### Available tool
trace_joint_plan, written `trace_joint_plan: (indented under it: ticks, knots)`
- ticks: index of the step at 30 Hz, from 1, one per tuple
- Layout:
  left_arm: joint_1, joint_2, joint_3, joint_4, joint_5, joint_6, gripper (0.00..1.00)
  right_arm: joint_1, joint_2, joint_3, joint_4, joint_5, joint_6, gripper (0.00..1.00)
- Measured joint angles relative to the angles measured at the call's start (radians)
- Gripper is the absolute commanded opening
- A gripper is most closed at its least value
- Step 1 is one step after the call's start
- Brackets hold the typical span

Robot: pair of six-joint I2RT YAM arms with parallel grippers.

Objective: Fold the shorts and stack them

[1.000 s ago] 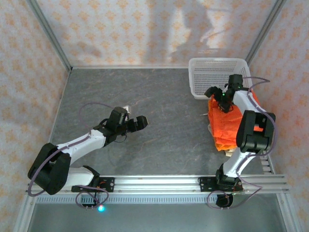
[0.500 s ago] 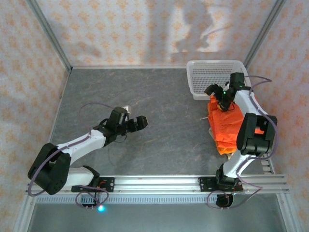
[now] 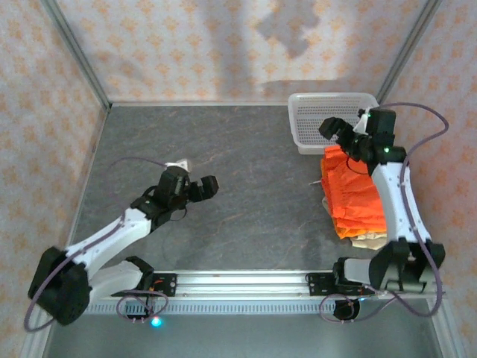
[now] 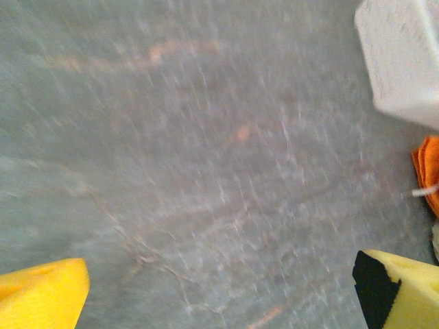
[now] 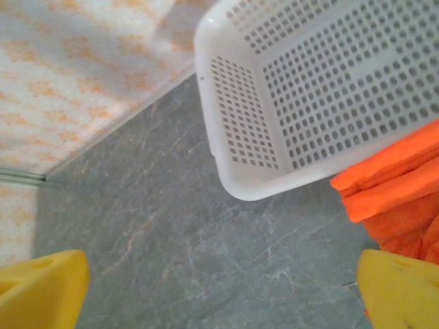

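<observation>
Patterned wallpaper walls close in a grey stone-look desk [image 3: 246,164], and most of it lies bare. Along its right edge sits the stack of soft cloth shorts [image 3: 356,195]: bright orange pairs folded one on another, with a beige pair [image 3: 370,240] showing underneath at the near end. A white drawstring [image 4: 420,193] pokes out on the stack's left side. Just beyond the stack stands the white perforated plastic basket [image 3: 328,97]. I cannot tell whether the two touch, and I see nothing inside the basket.

My right tool [image 3: 335,131] hangs over the far end of the stack by the basket's near wall, jaws spread wide and holding nothing. From its wrist camera the yellow pads [image 5: 41,284] frame the basket corner and an orange fold. My left tool [image 3: 204,186] is out over the bare middle-left of the desk, well apart from the cloth, jaws likewise wide and empty.

My read is that the folding and stacking is finished or nearly so. No loose pair lies on the desk and none shows in the basket. What may be left is squaring the stack, whose edges look a little uneven, and parking both arms.
</observation>
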Motion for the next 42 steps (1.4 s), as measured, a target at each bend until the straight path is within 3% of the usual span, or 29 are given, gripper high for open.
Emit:
trace_joint_plan:
  ticks: [7,13,16,20,24,31,42]
  knots:
    - [0.000,-0.238,0.014,-0.055,-0.377,0.202,1.00,0.031,-0.175,-0.348,0.251,0.203,-0.063,0.99]
    - [0.005,-0.308,-0.159,0.117,-0.608,0.387,1.00,0.031,-0.197,-0.612,0.494,0.275,-0.126,0.99]
    - [0.048,-0.280,-0.249,0.222,-0.660,0.455,1.00,0.031,-0.199,-0.687,0.607,0.323,-0.158,0.99]
    - [0.159,-0.220,-0.323,0.358,-0.672,0.493,1.00,0.031,-0.148,-0.735,0.734,0.364,-0.199,0.99]
    - [0.243,-0.113,-0.373,0.524,-0.662,0.514,1.00,0.031,0.000,-0.741,0.898,0.380,-0.231,0.99]
    - [0.308,0.137,-0.380,0.779,-0.607,0.532,1.00,0.031,0.211,-0.747,1.137,0.390,-0.286,0.99]
    - [0.368,0.407,-0.298,0.941,-0.472,0.564,0.96,0.032,0.267,-0.757,1.257,0.360,-0.328,0.99]
